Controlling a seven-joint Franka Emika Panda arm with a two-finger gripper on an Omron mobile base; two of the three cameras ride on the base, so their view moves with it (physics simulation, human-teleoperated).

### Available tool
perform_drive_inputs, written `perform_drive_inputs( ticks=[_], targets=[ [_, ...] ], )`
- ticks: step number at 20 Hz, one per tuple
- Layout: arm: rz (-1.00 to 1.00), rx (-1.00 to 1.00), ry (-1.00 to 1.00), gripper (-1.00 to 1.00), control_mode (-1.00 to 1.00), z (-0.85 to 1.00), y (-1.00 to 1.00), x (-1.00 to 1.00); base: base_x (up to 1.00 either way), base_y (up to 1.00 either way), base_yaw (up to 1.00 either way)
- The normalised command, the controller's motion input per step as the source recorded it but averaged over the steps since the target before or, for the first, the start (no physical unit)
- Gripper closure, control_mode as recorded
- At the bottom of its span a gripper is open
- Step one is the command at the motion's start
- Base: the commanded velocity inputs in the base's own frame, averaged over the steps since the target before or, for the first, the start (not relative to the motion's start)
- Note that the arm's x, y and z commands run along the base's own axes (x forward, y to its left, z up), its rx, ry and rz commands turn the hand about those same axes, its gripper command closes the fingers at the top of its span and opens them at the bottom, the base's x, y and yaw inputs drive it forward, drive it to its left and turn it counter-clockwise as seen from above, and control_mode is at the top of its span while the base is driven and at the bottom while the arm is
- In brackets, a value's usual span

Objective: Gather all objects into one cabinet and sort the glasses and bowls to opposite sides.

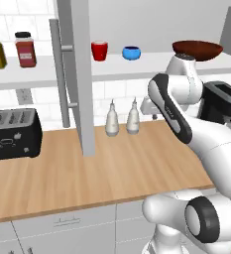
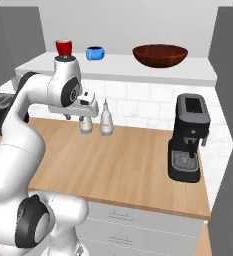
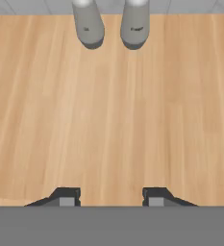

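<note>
Three shelf pieces, red cup (image 1: 99, 50) included, seemingly well above empty, parted claw (image 3: 111, 198).

The arm (image 1: 186, 124) is built of smooth, glossy white shells with rounded, swollen segments, joined by dark grey to black bands and caps at the joints. A large round black ring with a pale centre sits on the side of the lowest joint (image 1: 202, 219), and a similar dark circular cap marks the upper joint (image 2: 70, 92) below a short white cylinder with a grey top. The hand (image 2: 83, 107) is a pale grey-white block, and its two fingertips (image 3: 65, 197) are small, dark, squared pieces with lighter grey faces.
</note>
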Motion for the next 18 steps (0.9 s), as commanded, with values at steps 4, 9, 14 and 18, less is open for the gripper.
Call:
perform_drive_inputs(
  ticks=[4, 9, 14, 18],
  targets=[
    [0.00, 0.00, 0.00, -1.00, 1.00, 0.00, 0.00, 0.00, -0.36, 0.00, 0.00],
    [0.00, 0.00, 0.00, -1.00, 1.00, 0.00, 0.00, 0.00, -1.00, 0.00, 0.00],
    [0.00, 0.00, 0.00, -1.00, 1.00, 0.00, 0.00, 0.00, -0.92, 0.60, 0.21],
    [0.00, 0.00, 0.00, -1.00, 1.00, 0.00, 0.00, 0.00, -0.53, 0.85, 0.63]
  ],
)
